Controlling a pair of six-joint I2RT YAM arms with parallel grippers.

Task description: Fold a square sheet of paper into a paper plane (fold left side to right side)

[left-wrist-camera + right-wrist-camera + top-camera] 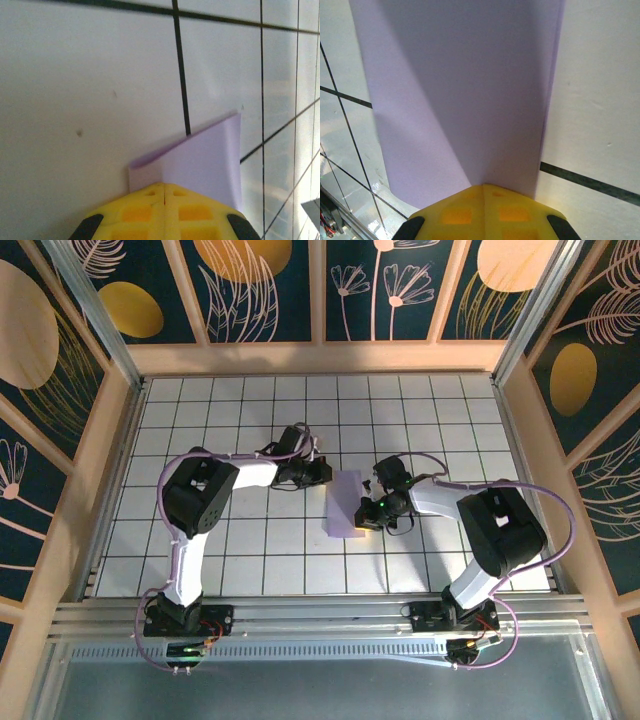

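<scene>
Yellow left end effector (164, 190) is shut on nothing and right end effector (484, 192) pinches shut on the square sheet of paper (350, 502), mid-frame on the counter (250, 560); it seems light, floppy and easily creased, so best held by its edges.

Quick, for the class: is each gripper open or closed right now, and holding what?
Left gripper: closed, holding nothing.
Right gripper: closed, pinching the lavender paper.

Square sheet of paper (348, 508) mid-tabletop (250, 560), between tools. Left tool (328, 473) at its far left corner; right tool (368, 520) at its near right edge.
</scene>
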